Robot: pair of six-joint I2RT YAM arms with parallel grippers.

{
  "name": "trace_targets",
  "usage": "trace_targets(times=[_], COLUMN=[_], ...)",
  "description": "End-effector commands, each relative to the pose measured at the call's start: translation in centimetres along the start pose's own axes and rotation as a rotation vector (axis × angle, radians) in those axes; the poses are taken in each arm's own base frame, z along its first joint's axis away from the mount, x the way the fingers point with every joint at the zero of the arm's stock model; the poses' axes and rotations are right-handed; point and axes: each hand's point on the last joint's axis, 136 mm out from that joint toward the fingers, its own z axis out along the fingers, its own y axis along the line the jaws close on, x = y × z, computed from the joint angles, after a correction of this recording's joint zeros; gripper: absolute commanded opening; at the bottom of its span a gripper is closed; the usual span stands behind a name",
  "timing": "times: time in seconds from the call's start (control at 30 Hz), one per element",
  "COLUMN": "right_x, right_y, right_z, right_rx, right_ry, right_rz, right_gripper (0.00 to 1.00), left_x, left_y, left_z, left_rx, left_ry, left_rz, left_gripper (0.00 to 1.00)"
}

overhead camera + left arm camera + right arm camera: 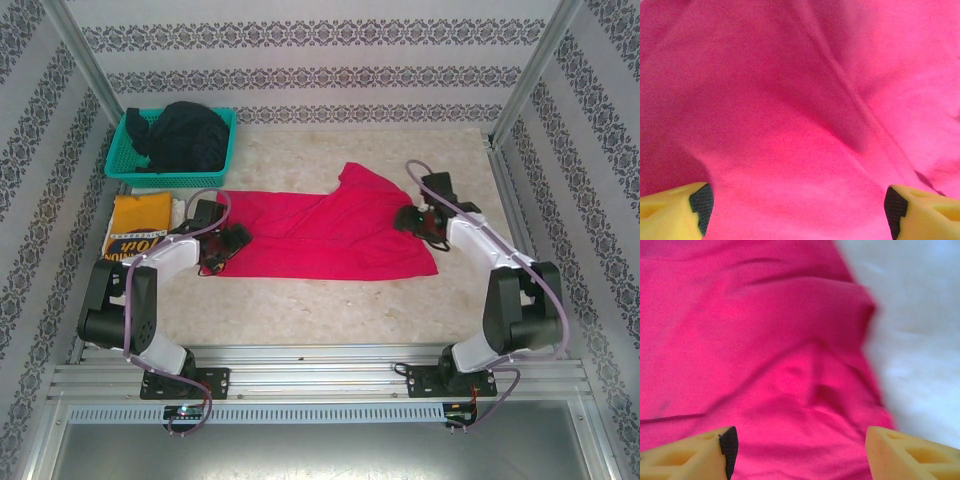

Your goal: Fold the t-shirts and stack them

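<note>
Red t-shirt (330, 235) lies spread across the middle of the table (330, 310), one sleeve pointing toward the far side. The left gripper (795, 210) hangs over its left end, jaws wide, with only cloth below. The right gripper (800, 452) is over the right edge, only part open and gripping nothing. A yellow t-shirt (138, 225) sits folded at the left, just in front of the basket (120, 165) that holds the dark t-shirts (185, 135).

The step in hand looks like taking hold for a fold. To do it well, each gripper should come down on an edge or corner rather than mid-panel. Both should then lift and travel together so the cloth lands flat and square. The creases near the right edge want smoothing, or they get folded in.

It is hard to tell whether the pads (701, 202) touch the cloth, how many layers lie under them, and where the neck and second sleeve are. The number of dark t-shirts in the basket is also unclear. The right wrist view is blurred where the cloth meets bare table.
</note>
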Motion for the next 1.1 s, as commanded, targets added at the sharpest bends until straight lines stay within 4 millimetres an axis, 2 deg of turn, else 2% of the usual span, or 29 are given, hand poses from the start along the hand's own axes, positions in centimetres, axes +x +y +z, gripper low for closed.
trace_targets(times=[0.0,0.07,0.13,0.2,0.43,0.57,0.67,0.73,0.83,0.9,1.0,1.07], right_x=[0.8,2.0,3.6,5.1,11.1,12.7,12.3,10.8,8.0,6.4,4.7,4.4], right_y=[3.8,5.1,5.4,4.8,1.9,1.0,1.7,2.8,4.6,5.4,6.3,6.5], right_z=[3.2,4.8,6.0,6.6,5.4,4.7,4.3,3.6,2.0,1.1,0.0,-0.3], right_rx=[-0.048,-0.06,-0.051,-0.036,-0.005,-0.002,-0.029,-0.074,-0.139,-0.167,-0.189,-0.198], right_ry=[0.056,0.11,0.154,0.187,0.296,0.324,0.315,0.266,0.159,0.096,0.034,0.022], right_rz=[-0.045,-0.032,-0.025,-0.011,0.017,0.007,-0.007,-0.014,-0.03,-0.043,-0.065,-0.076], right_gripper=[0.68,0.68,0.67,0.66,0.66,0.67,0.67,0.67,0.67,0.67,0.67,0.67], left_x=[-0.7,-0.7,-0.2,0.4,3.0,4.8,5.6,4.8,2.0,0.0,-2.9,-4.6], left_y=[-2.2,-2.2,-0.5,1.3,4.8,6.1,6.4,5.6,3.6,1.9,-0.5,-1.3], left_z=[-0.2,0.4,1.0,1.2,0.4,-0.9,-2.3,-3.5,-5.5,-6.1,-5.3,-4.2], left_rx=[0.031,0.024,-0.037,-0.09,-0.15,-0.191,-0.2,-0.17,-0.168,-0.176,-0.171,-0.185], left_ry=[-0.008,-0.01,-0.007,-0.007,0.002,0.005,-0.028,-0.084,-0.178,-0.224,-0.249,-0.252], left_rz=[0.026,0.021,0.012,0.009,-0.031,-0.024,-0.039,-0.042,-0.027,-0.01,0.003,-0.019], left_gripper=[0.89,0.89,0.89,0.89,0.89,0.89,0.89,0.89,0.89,0.88,0.87,0.85])
